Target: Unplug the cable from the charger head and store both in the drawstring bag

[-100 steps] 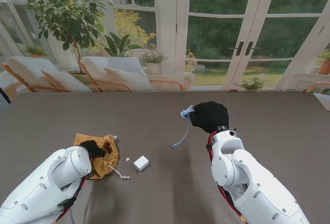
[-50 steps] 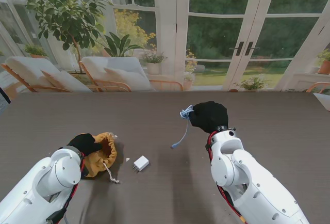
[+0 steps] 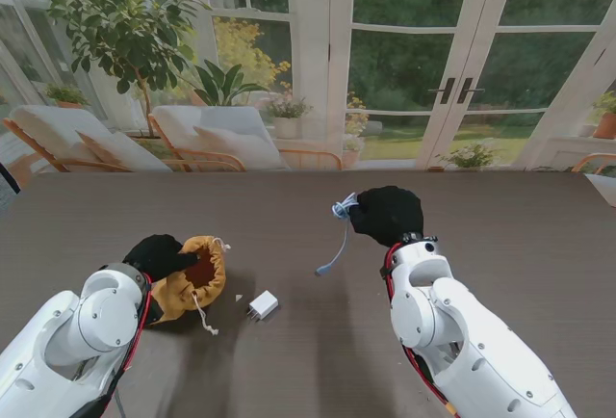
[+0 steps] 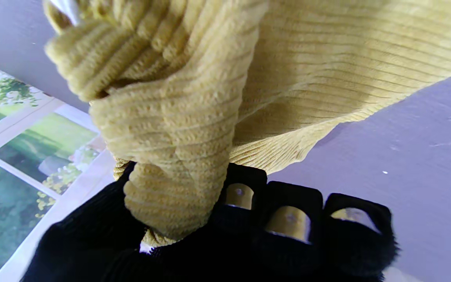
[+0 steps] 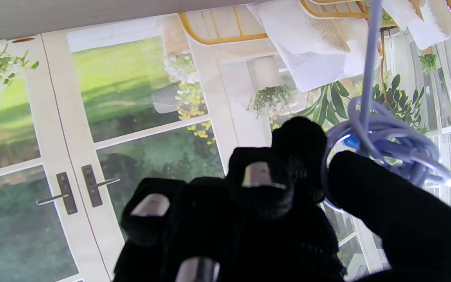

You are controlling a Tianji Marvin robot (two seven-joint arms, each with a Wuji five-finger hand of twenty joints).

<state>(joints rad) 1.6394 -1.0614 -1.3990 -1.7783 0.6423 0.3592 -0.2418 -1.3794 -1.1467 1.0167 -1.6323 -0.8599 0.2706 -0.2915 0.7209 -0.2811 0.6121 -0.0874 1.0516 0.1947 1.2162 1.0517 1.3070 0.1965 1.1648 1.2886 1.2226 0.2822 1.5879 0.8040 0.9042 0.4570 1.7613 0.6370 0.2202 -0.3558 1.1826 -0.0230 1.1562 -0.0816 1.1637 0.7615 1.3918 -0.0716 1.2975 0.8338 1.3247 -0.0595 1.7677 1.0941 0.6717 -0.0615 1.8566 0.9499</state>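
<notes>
No readable text, label, brand, number or sign in any view. Small white cube-shaped plastic charger head: faces blank at this size. Mustard-yellow ribbed corduroy drawstring bag: plain fabric, no tag visible. Coiled light-blue cable: no marking legible. Black knit gloves on both hands: no print.

The drawstring bag runs past the left wrist view's edges, its fabric pinched between the hand's fingertips.
</notes>
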